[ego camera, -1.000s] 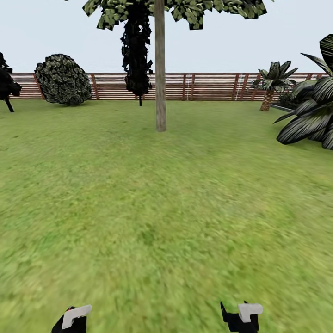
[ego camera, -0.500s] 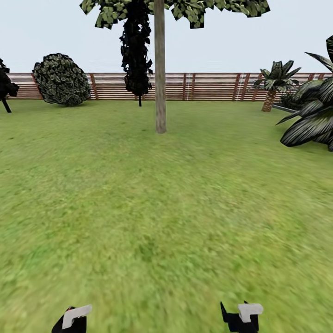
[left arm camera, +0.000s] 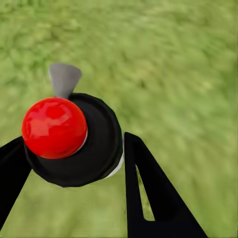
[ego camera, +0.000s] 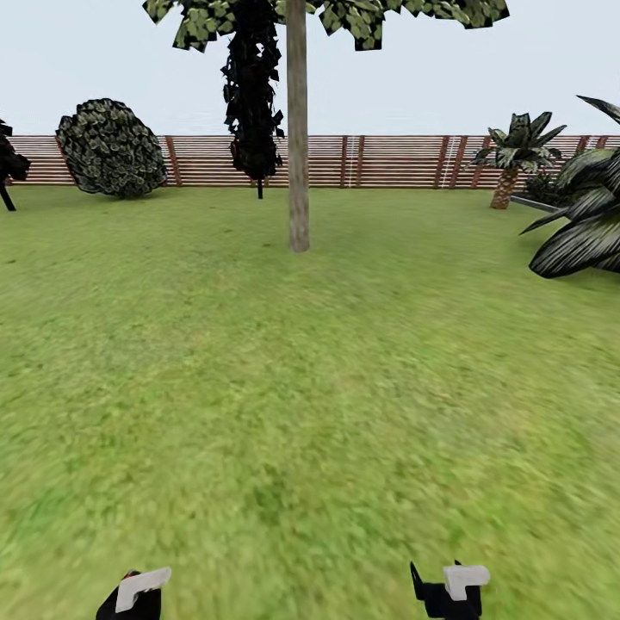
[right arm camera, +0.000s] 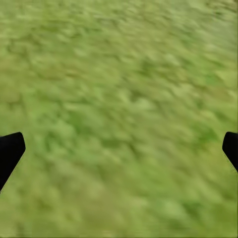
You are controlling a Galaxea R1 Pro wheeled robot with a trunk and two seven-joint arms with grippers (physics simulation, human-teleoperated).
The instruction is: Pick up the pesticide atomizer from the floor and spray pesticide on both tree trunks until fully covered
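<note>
The pesticide atomizer (left arm camera: 96, 148) sits between my left gripper's (left arm camera: 74, 166) black fingers (left arm camera: 148, 193), which are shut on it. It has a round black body, a glossy red ball top (left arm camera: 53, 127) and a grey nozzle (left arm camera: 64, 79), and it hangs over grass. In the right wrist view my right gripper (right arm camera: 119, 148) is open and empty above the lawn, its fingertips (right arm camera: 10, 151) far apart. One tree stands straight ahead, its bare grey-tan trunk (ego camera: 298, 146) rising to blocky green leaves (ego camera: 362, 17). Both arms' ends (ego camera: 133, 594) (ego camera: 449, 590) show low in the head view.
A brown slat fence (ego camera: 387, 161) closes the lawn (ego camera: 310, 387) at the back. A dark leafy conifer (ego camera: 254, 95) stands just behind the trunk, a round bush (ego camera: 112, 148) at the back left, and palms (ego camera: 515, 155) (ego camera: 585, 228) on the right.
The whole head view has shifted: the trunk's base sits slightly lower and the side plants have slid outward, so the camera has moved closer. Both arms hold as before.
</note>
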